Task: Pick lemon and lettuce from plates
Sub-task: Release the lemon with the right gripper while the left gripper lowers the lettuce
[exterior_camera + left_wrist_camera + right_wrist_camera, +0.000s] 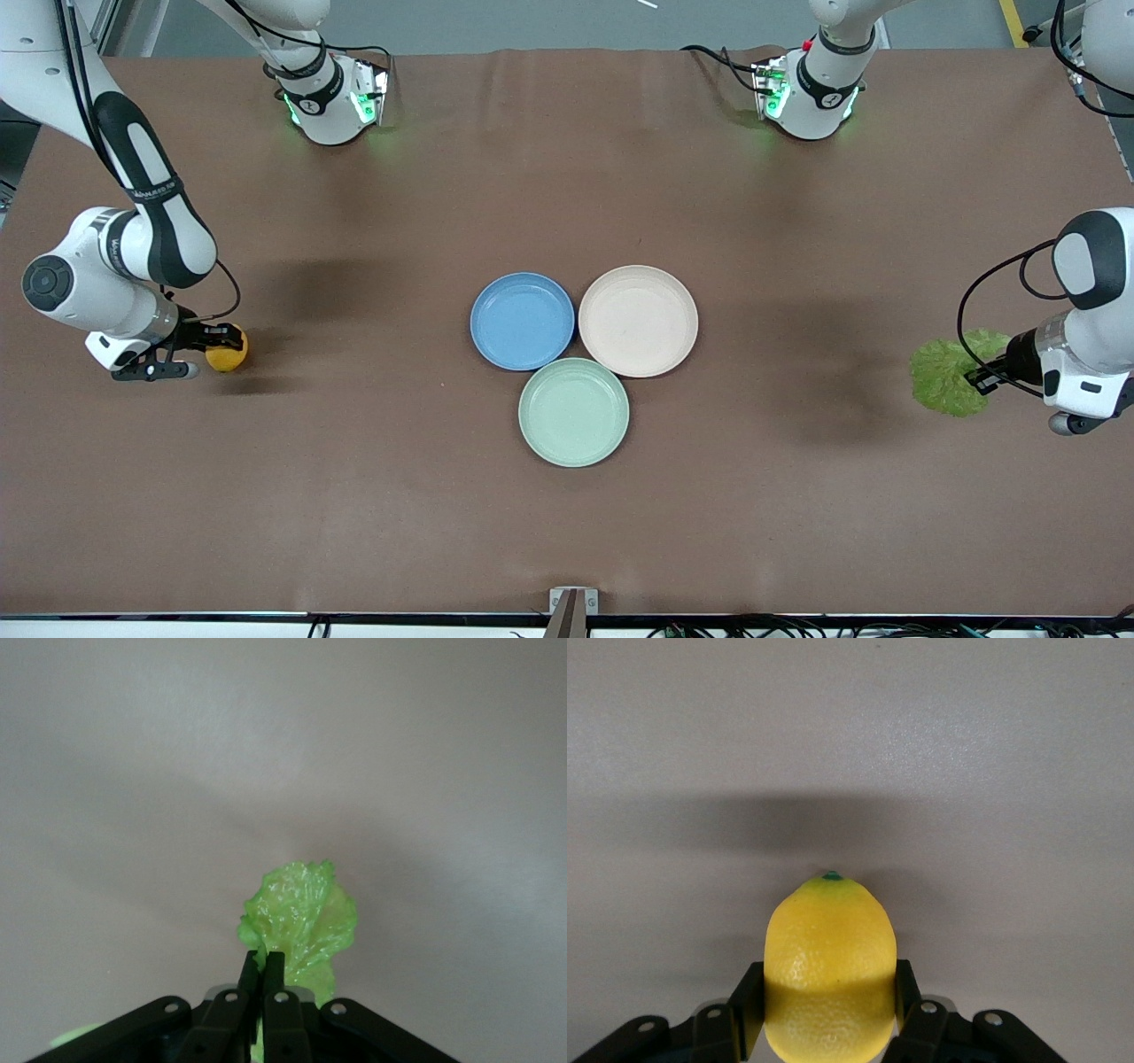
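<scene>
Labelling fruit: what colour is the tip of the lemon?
Green, on the smooth oval yellow lemon; clearest in the right wrist view.

Honestly there's a fair bit we just can't make out here. In the front view the left gripper (982, 379) is to the right of the lettuce (948, 377), and we can see where its fingers meet the leaf, but the left arm's wrist gets chopped off by the picture's edge. The right gripper (202, 347) is a dark clump against the lemon (227, 347), so its fingers are too small for us to separate. In the left wrist view the lettuce (303, 923) stem vanishes between the fingers (249, 979). In the right wrist view the lemon (830, 967) runs off the picture's edge.
</scene>
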### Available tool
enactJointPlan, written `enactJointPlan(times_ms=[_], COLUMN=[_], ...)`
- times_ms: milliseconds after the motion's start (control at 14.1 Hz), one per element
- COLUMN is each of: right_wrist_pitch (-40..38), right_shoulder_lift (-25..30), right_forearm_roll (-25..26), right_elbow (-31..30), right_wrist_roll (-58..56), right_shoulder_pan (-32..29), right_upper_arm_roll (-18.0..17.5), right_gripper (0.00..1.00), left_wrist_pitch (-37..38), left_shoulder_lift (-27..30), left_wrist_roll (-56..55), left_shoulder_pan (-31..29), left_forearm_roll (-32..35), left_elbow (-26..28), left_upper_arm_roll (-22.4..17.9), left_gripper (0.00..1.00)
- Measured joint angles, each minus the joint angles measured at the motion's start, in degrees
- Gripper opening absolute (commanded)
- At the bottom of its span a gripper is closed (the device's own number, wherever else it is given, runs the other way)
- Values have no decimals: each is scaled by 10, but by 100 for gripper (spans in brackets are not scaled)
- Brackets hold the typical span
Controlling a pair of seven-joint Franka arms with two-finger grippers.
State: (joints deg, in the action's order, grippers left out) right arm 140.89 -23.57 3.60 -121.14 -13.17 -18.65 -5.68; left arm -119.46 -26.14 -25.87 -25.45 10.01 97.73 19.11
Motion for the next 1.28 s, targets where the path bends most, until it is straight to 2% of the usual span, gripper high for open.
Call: enactJointPlan(times_ms=[213,284,355,426,497,639,781,1137,1279], right_wrist_pitch=[0,0,0,0,0,-1,-31,-336,-414], right_shoulder_lift=[-1,-1,-2,-2,-2,-1,13,102,140], right_forearm_roll=[15,21,23,24,24,24,25,26,26], right_elbow=[-1,-2,-2,-2,-2,-1,15,181,228], right_wrist_roll=[0,0,0,0,0,0,0,0,2], right_shoulder_pan=[1,2,2,2,2,2,2,22,42], right_upper_arm_roll=[0,1,1,1,1,2,2,-2,-3], right_gripper=[28,37,54,81,90,97,97,97,97], left_wrist_pitch=[-2,-3,-4,-5,-6,-8,-12,-43,-73], left_shoulder_lift=[-28,-37,-44,-50,-56,-65,-68,-78,-90], left_wrist_roll=[8,9,10,10,10,10,11,28,54], left_shoulder_pan=[-4,-4,-4,-4,-4,-5,-6,-2,0], left_forearm_roll=[5,5,5,5,5,5,4,-34,-44], left_elbow=[7,9,11,13,14,15,17,20,20], left_upper_arm_roll=[0,0,0,0,0,0,2,23,26], left_gripper=[0,0,0,0,0,0,0,0,0])
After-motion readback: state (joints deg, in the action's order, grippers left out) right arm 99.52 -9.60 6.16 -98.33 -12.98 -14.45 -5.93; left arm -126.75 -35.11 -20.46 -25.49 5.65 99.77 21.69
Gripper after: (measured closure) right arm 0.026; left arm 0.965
